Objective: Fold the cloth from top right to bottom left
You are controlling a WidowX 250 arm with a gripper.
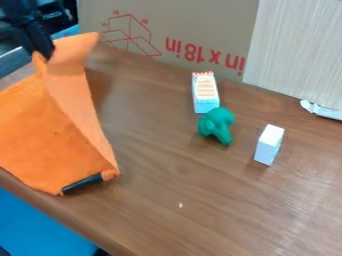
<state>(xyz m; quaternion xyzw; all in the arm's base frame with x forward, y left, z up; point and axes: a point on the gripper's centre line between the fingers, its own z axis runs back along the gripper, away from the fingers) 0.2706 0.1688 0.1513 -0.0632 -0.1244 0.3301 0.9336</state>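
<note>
arm (20,11): upper left | gripper (44,51): slanting down | fingers: apparently closed, partly hidden

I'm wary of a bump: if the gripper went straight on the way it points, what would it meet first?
Probably the orange cloth: its raised part is right at the gripper, and more cloth lies below in line, though depth is unclear.

Holds orange cloth (47,135) raised in black gripper (45,54), upper left of frame, with green toy (216,124) right of center.
</note>
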